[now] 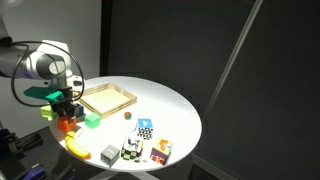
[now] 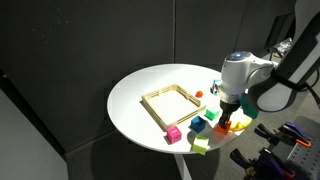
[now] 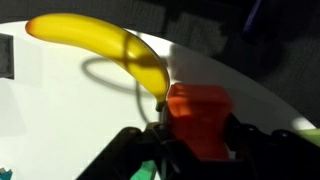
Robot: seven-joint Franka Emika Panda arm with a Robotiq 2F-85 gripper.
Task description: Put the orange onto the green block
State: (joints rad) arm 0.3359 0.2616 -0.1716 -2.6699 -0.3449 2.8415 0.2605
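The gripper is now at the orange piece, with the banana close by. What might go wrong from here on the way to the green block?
1. The orange sits between the fingers of the gripper, but the wrist view does not show a firm pinch; it may slip when lifted.
2. The banana lies right beside it and could be nudged.
3. The green block is small, so the orange may land off-centre and fall.

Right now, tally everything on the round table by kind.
Wooden tray: 1
Banana: 1
Small red ball: 1
Patterned cubes: 3
Plain blocks: at least 6 (the orange, the green block, yellow-green block, magenta cube, blue cube, grey block)
Total: at least 12; part of the pile is hidden.
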